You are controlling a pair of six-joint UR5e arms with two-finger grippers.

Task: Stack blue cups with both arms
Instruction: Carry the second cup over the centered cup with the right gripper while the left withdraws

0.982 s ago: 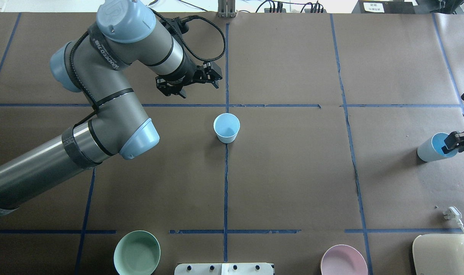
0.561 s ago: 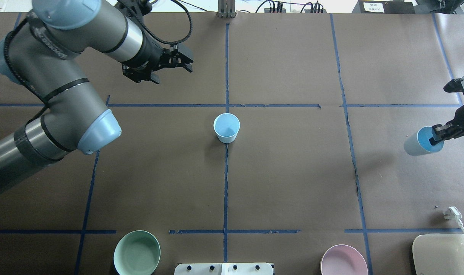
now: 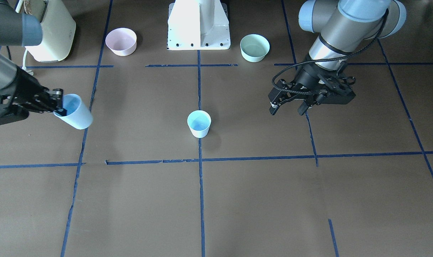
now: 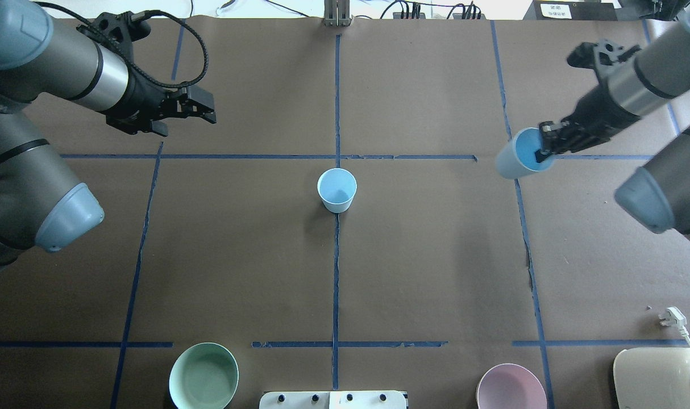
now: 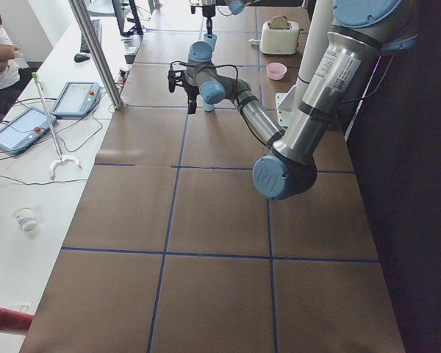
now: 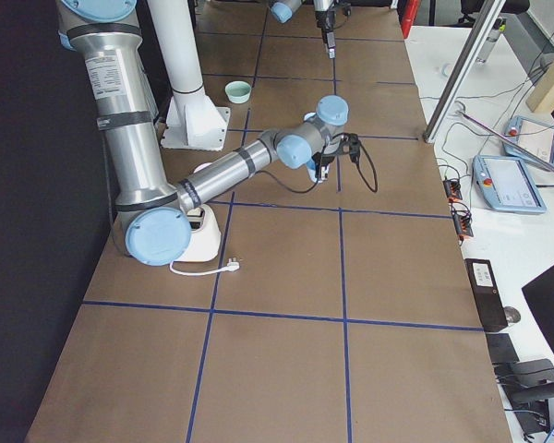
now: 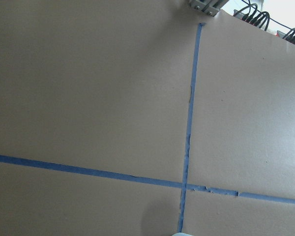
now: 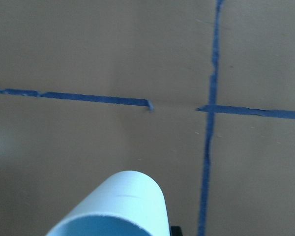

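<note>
One blue cup [image 4: 337, 190] stands upright at the table's middle, on the blue tape cross; it also shows in the front view [image 3: 199, 123]. My right gripper [image 4: 545, 149] is shut on the rim of the second blue cup [image 4: 517, 154]. It holds that cup tilted above the table, right of the standing cup. The held cup shows in the front view [image 3: 75, 113] and the right wrist view [image 8: 119, 206]. My left gripper [image 4: 187, 121] is open and empty, off to the far left of the standing cup, well apart from it.
A mint-green bowl [image 4: 203, 376] and a pink bowl [image 4: 511, 388] sit near the robot's white pedestal [image 3: 199, 25]. A cream appliance [image 4: 660, 378] with a white plug [image 4: 673, 317] is at the near right corner. Blue tape lines cross the brown table.
The right arm has lifted the second cup and carried it left and away from the robot, towards the middle. The left arm has drawn back to the left, away from the standing cup.
</note>
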